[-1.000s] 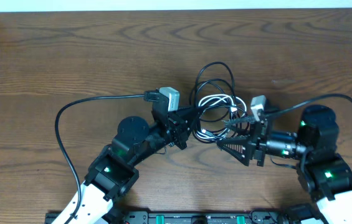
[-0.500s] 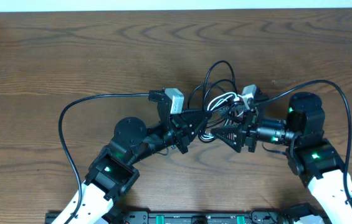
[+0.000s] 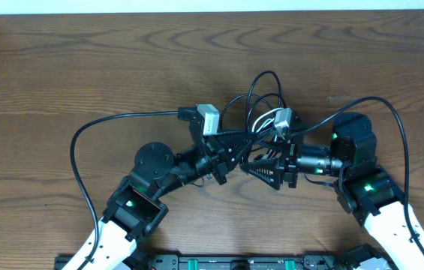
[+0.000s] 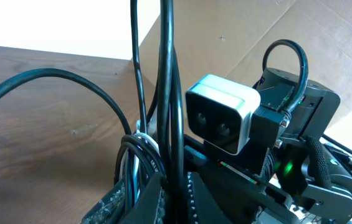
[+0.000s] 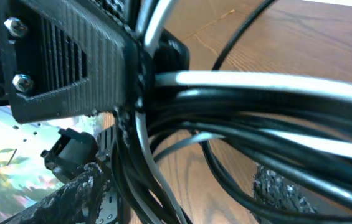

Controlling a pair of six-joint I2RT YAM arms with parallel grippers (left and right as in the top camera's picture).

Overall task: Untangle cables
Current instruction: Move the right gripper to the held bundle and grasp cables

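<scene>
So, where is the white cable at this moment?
In the overhead view, the white cable sits near the centre of the table, looped inside the black cables, just beyond the left end effector and the right end effector.

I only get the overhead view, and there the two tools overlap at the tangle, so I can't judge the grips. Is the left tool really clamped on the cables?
Observer: Yes. The left wrist view shows the left tool shut on a bundle of cables, with black strands rising straight up out of it.
Operator: Is the white one in that bundle too?
Observer: Yes. In the right wrist view a white strand leaves the clamp alongside the black ones.
Operator: And the right tool?
Observer: Its own camera shows the right tool open. The bundle passes between its fingers and bare wood shows in the gap, so it is not pinched.
</scene>
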